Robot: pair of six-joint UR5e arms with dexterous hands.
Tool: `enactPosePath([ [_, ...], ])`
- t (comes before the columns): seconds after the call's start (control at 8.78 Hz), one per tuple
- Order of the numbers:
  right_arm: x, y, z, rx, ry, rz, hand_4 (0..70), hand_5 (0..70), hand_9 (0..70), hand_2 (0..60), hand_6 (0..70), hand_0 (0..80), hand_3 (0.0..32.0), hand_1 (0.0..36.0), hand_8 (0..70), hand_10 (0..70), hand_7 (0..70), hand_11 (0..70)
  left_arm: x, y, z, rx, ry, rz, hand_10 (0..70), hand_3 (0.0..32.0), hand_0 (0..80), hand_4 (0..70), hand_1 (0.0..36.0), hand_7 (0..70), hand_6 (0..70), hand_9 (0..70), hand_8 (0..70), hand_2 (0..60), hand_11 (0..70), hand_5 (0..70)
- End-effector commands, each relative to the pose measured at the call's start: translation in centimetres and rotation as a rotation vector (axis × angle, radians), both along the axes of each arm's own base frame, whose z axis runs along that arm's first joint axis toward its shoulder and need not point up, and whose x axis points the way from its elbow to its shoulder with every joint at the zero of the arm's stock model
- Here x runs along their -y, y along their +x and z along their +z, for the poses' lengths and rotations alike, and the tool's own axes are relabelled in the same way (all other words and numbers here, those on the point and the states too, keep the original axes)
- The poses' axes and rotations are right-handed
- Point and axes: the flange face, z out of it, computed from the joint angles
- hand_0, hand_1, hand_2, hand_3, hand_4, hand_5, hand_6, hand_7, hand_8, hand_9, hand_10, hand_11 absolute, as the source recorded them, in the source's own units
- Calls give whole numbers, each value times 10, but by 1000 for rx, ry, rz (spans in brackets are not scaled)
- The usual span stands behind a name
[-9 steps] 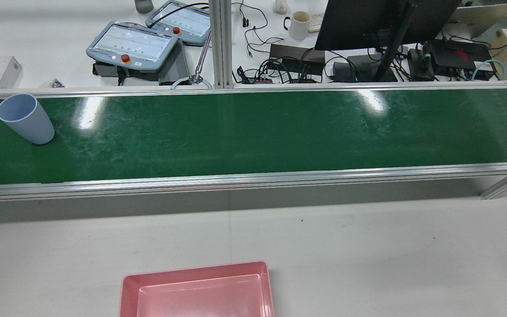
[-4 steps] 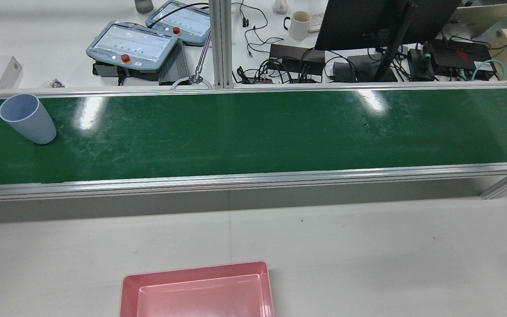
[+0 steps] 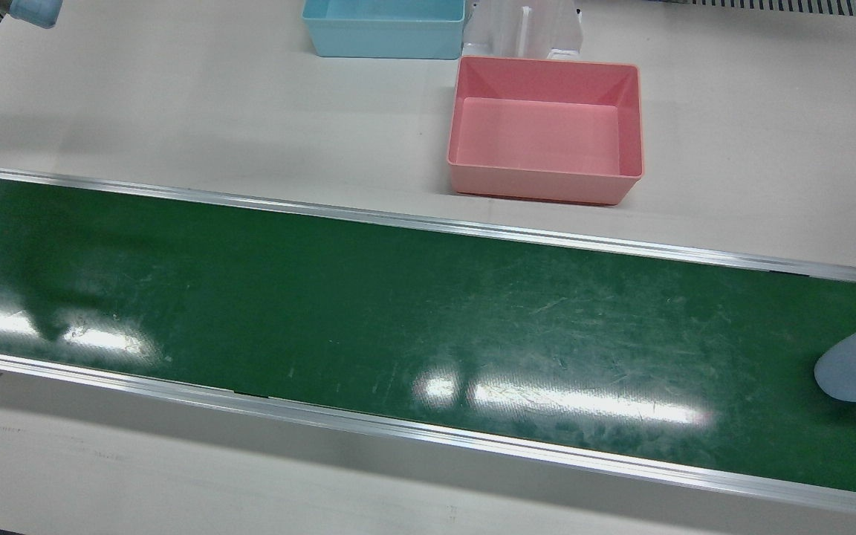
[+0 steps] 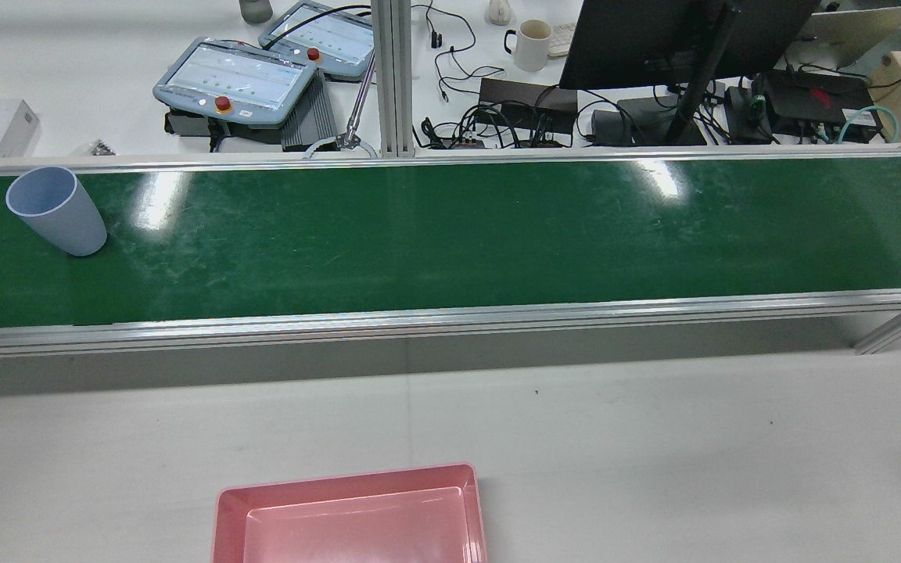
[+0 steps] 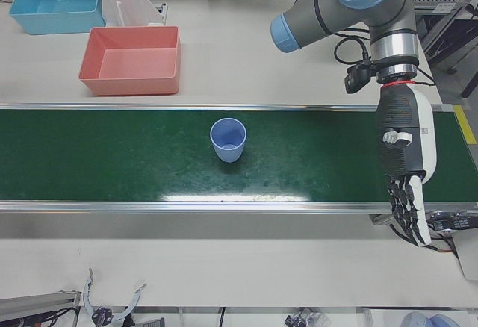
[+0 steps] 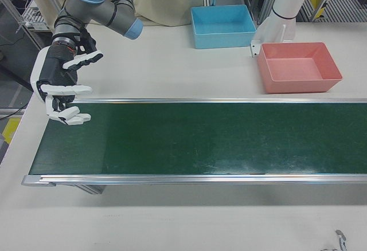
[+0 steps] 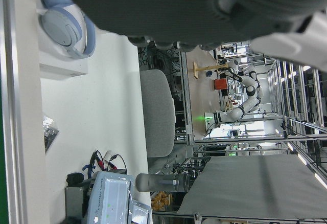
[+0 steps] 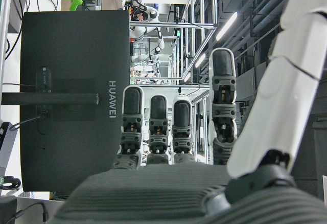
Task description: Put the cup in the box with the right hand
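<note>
Cup (image 5: 228, 139): upright on green belt (image 5: 112, 155).
Box (image 5: 131, 60): pink, empty, beside belt.
Right hand (image 6: 60, 87): fingers apart, holding nothing.
Left hand (image 5: 405, 164): fingers seemingly extended, empty.

The conveyor belt (image 4: 450, 234) runs across the desk (image 4: 654, 438) as the landmark: the cup (image 4: 58, 211) stands upright on it between its middle and its end on the robot's left, while the box (image 3: 545, 130) sits on the desk on the robot's side of the belt, about level with its middle and apart from it. A second bin (image 3: 385, 28) lies beyond the box, farther from the belt and toward the robot's right. The left hand (image 5: 403, 159) hangs over the belt's left end, well apart from the cup, and the right hand (image 6: 60, 90) hovers over the belt's opposite end.
</note>
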Motion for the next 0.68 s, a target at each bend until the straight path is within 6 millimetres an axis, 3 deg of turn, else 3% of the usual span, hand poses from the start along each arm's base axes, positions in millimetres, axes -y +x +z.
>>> enactPosePath([
  [0.0, -1, 0, 1, -2, -4, 0, 656, 59, 325, 32, 148, 522, 0, 132, 199, 237, 544, 346, 0, 1, 0, 0, 0, 2, 0, 0, 0, 0, 0, 0, 0, 0, 0, 0, 0, 0],
  [0.57, 0, 0, 1, -1, -5, 0, 671, 60, 332, 38, 149, 521, 0, 131, 203, 248, 547, 362, 0, 0, 0, 0, 0, 0, 0, 0, 0, 0, 0, 0, 0, 0, 0, 0, 0, 0],
])
